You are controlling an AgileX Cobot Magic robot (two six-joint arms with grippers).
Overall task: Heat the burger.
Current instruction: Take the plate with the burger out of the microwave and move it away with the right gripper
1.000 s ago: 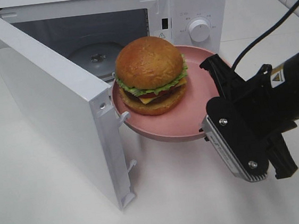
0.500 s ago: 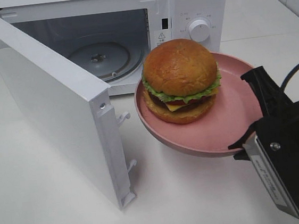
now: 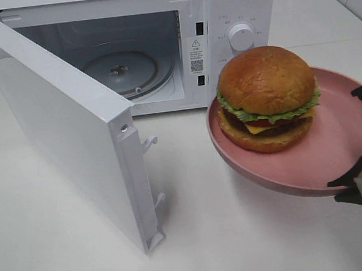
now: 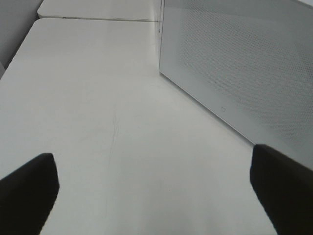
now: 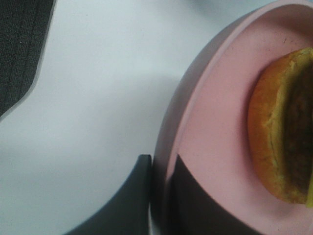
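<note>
The burger (image 3: pixel 266 98) sits upright on the pink plate (image 3: pixel 338 151) at the right of the high view, lifted clear of the counter (image 3: pixel 64 251) and just outside the microwave (image 3: pixel 233 13), in front of its control panel. The right claw (image 5: pixel 159 196) pinches the plate's rim at the lower right edge of the frame, one finger under and one over. The left claw (image 4: pixel 151 196) stands wide and empty at the bottom of its own view, over bare counter beside the open door (image 3: pixel 71 134), which swings out at the left.

The step in hand looks to be carrying the plate away from the cavity. Done well, it means keeping the plate level so the tall burger does not slide or topple, and setting it down clear of the microwave before letting go.
</note>
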